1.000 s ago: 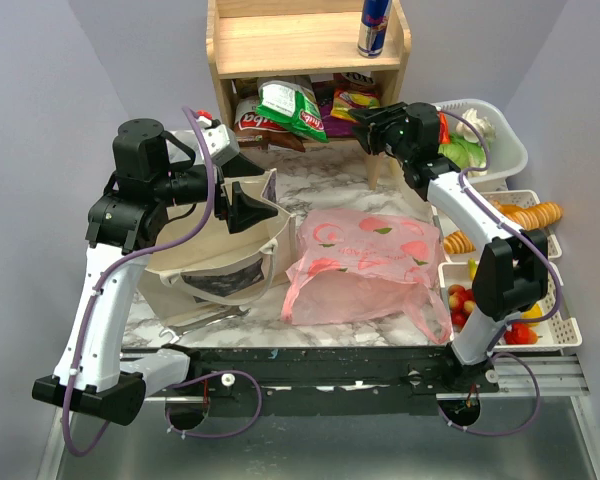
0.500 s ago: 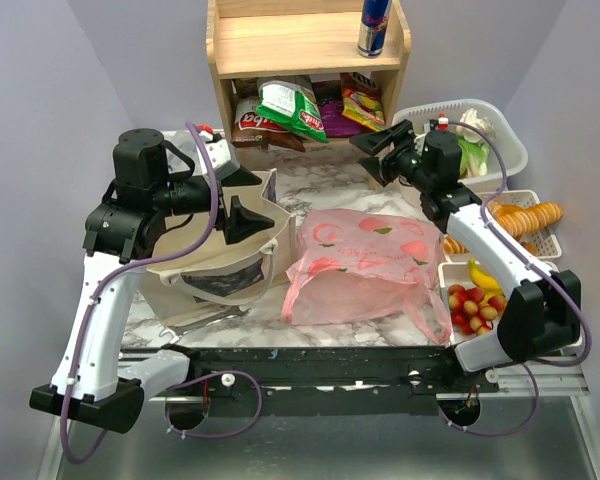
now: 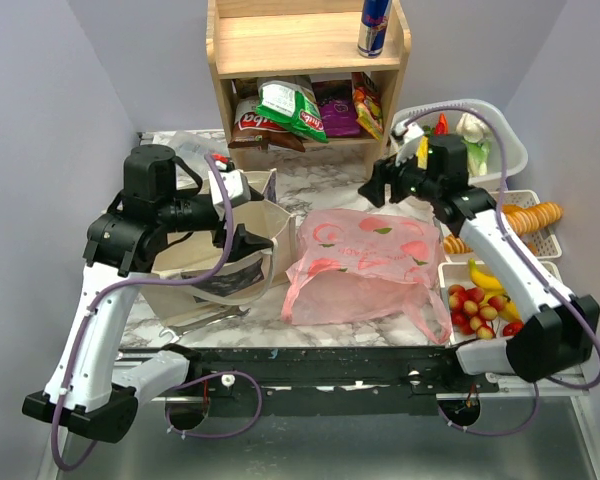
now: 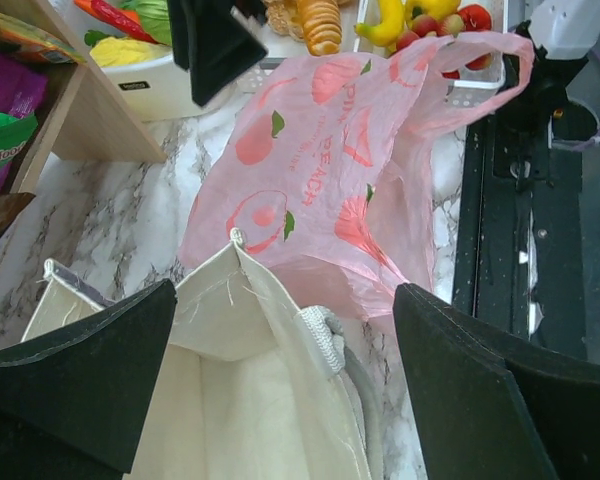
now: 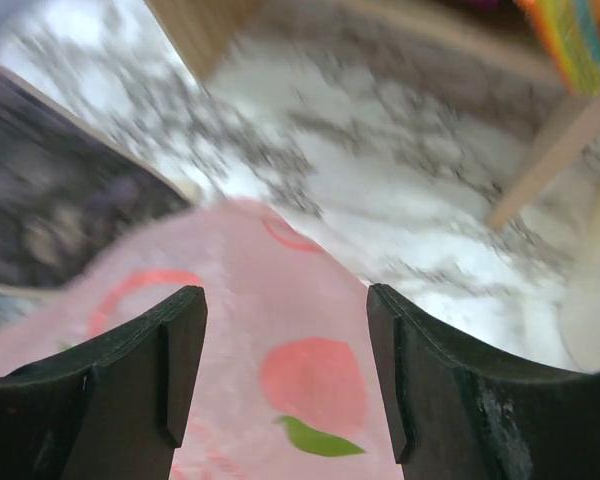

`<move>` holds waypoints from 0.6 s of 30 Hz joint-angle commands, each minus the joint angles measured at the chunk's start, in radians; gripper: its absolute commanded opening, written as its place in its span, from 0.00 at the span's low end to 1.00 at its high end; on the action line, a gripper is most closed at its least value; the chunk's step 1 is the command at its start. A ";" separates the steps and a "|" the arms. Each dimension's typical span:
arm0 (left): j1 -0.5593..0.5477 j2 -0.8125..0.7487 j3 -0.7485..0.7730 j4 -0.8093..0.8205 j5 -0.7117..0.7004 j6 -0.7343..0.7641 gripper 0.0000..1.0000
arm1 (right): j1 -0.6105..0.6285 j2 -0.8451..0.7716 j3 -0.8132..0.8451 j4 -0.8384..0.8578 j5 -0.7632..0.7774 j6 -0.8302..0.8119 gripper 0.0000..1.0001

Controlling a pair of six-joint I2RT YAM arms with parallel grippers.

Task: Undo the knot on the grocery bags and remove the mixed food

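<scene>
The pink plastic bag (image 3: 365, 265) lies flat mid-table, one handle loop (image 3: 430, 315) loose at its near right corner; no tied knot shows. The beige tote (image 3: 215, 255) stands open to its left. My left gripper (image 3: 242, 238) is open and empty over the tote's right rim (image 4: 240, 330), its jaws wide apart (image 4: 285, 300), with the pink bag (image 4: 330, 170) beyond. My right gripper (image 3: 385, 182) is open and empty just above the pink bag's far edge (image 5: 310, 390); its view is blurred (image 5: 285, 310). A banana (image 3: 485, 275) and small red fruits (image 3: 475, 310) lie in the right trays.
A wooden shelf (image 3: 310, 45) at the back holds a green-and-white snack bag (image 3: 290, 105), other snack packets and a drink can (image 3: 373, 25). A white basket (image 3: 505, 150) with vegetables and trays with bread and fruit line the right side.
My right arm swung away from the shelf and came down toward the pink bag's far edge. My left gripper dropped lower over the tote's mouth.
</scene>
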 commanded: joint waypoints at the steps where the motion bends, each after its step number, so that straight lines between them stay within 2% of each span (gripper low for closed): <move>1: -0.050 -0.003 -0.003 -0.038 -0.056 0.082 0.92 | 0.037 0.113 -0.049 -0.190 0.116 -0.353 0.72; 7: -0.074 -0.015 -0.017 -0.048 -0.089 0.099 0.92 | 0.129 0.176 -0.197 -0.079 0.299 -0.525 0.88; 11: -0.079 -0.017 -0.024 -0.049 -0.093 0.095 0.92 | 0.170 0.235 -0.267 -0.045 0.319 -0.580 1.00; 18: -0.084 -0.025 -0.032 -0.056 -0.109 0.101 0.92 | 0.211 0.295 -0.346 -0.001 0.347 -0.602 1.00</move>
